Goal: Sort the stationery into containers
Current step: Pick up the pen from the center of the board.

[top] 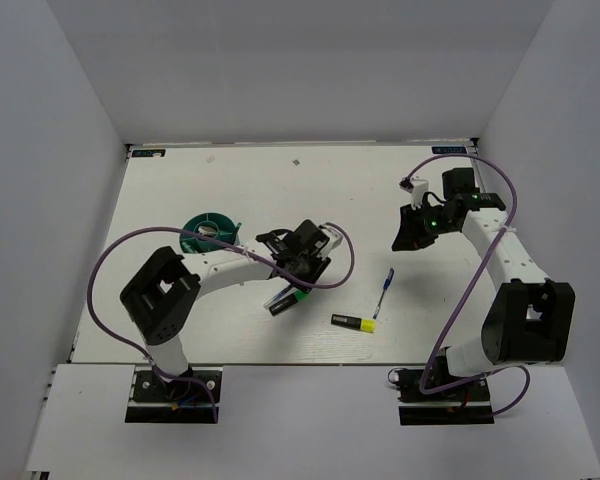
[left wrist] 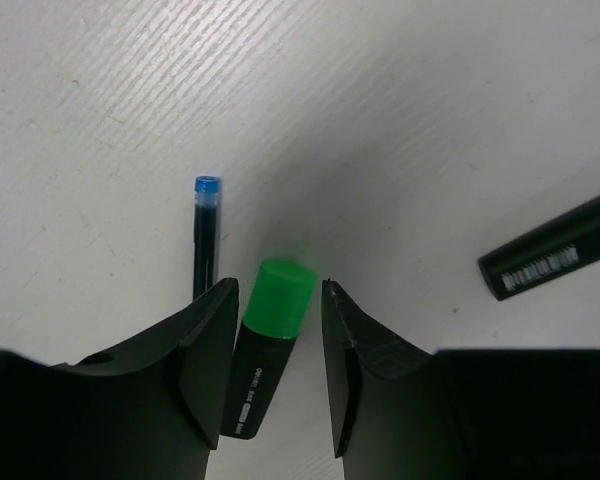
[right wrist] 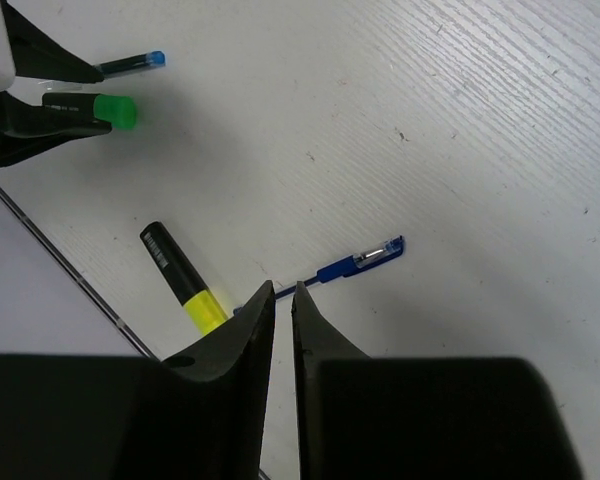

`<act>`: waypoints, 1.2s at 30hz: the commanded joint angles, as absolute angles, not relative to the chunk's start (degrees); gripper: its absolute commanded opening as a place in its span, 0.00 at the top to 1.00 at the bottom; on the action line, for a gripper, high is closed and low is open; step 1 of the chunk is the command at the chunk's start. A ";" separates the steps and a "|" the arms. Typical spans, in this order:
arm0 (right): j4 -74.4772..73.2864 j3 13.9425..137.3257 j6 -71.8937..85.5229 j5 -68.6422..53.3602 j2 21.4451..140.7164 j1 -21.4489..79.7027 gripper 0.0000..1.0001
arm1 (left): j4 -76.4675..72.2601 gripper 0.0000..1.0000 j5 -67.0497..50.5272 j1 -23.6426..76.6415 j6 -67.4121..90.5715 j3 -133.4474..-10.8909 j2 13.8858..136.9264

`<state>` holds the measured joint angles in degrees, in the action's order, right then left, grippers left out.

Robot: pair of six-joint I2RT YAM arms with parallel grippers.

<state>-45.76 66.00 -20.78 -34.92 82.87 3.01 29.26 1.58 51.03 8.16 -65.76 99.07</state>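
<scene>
Lab enclosure, white table [top: 230, 190], plain white walls [top: 310, 70]

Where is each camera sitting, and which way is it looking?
Top external: high behind the arms, looking down at the table; both arms show.
Left wrist: on the left arm, looking down past the left gripper at the green-black highlighter.
Right wrist: on the right arm, looking down past the right gripper at the yellow-black highlighter and blue pen.
Shared: all three show the green-black highlighter.

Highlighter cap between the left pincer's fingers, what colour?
Green highlighter cap, black body; left wrist view shows it best.
</scene>
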 commanded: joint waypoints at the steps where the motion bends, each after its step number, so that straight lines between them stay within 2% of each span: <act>1: -46.76 65.57 -21.09 -36.65 82.00 2.73 0.84 | 27.34 0.50 5.00 50.98 7.47 -66.36 99.93; 21: -47.20 65.21 -21.71 -38.14 82.27 2.02 0.84 | 25.75 0.54 6.50 47.20 7.91 -66.18 105.38; 26: -47.20 65.21 -21.53 -38.50 82.09 1.67 0.84 | 26.98 0.80 7.03 46.50 7.47 -66.27 106.96; 33: -47.29 65.13 -21.71 -39.11 82.00 1.32 0.84 | 27.16 0.94 5.19 44.31 8.88 -63.90 106.62; 35: -47.20 64.78 -21.80 -39.29 82.09 1.32 0.83 | 25.59 0.99 5.36 43.34 9.58 -63.11 103.11; 36: -47.20 64.95 -21.80 -39.29 82.09 1.32 0.79 | 25.14 1.00 5.80 42.63 9.67 -62.76 101.96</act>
